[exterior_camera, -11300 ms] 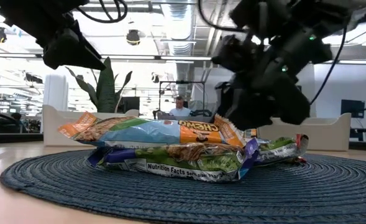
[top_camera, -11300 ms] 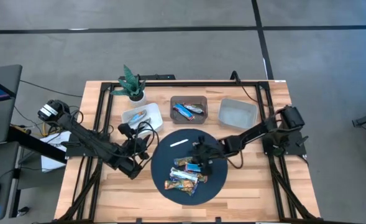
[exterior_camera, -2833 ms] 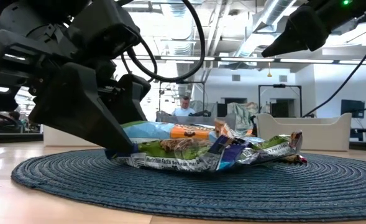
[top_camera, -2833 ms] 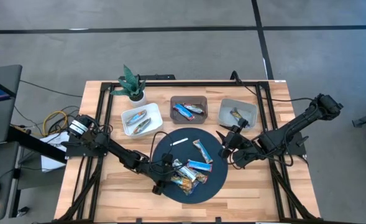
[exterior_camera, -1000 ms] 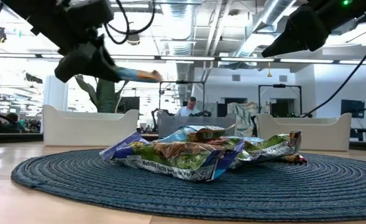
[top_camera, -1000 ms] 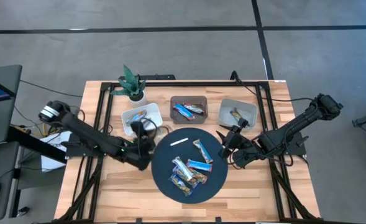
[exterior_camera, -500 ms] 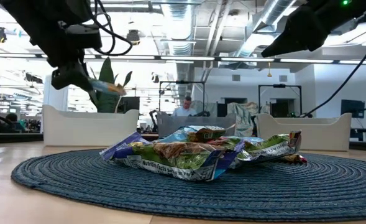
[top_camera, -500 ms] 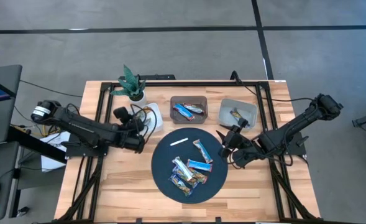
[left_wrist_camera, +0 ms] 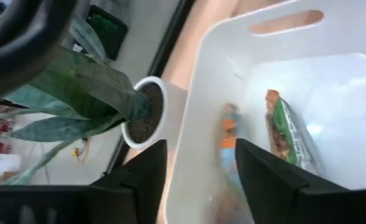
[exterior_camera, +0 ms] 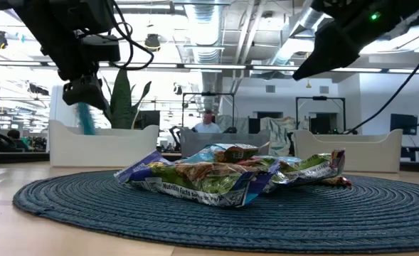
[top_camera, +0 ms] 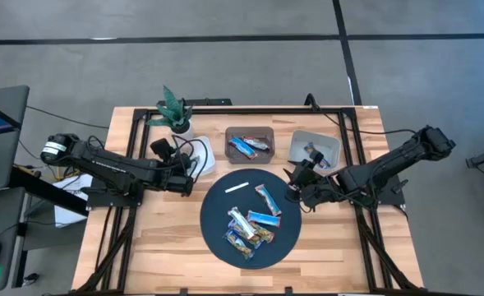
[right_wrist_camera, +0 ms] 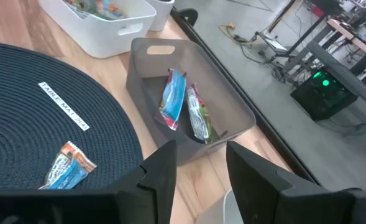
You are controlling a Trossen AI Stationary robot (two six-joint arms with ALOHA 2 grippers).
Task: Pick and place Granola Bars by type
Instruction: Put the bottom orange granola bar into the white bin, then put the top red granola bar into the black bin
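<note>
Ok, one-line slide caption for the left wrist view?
Open left gripper above the white bin, granola bars inside, potted plant alongside.

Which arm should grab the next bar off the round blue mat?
Likely right: the right claw hangs empty at the round blue woven mat edge, beside an orange-and-blue wrapped bar. The left claw is over the white bin.

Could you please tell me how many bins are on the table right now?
3, in a row behind the round blue mat: a white bin beside the potted plant, a brown bin in the middle, a grey bin farthest right.

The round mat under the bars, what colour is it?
Dark blue, woven mat; clearest in the high view.
</note>
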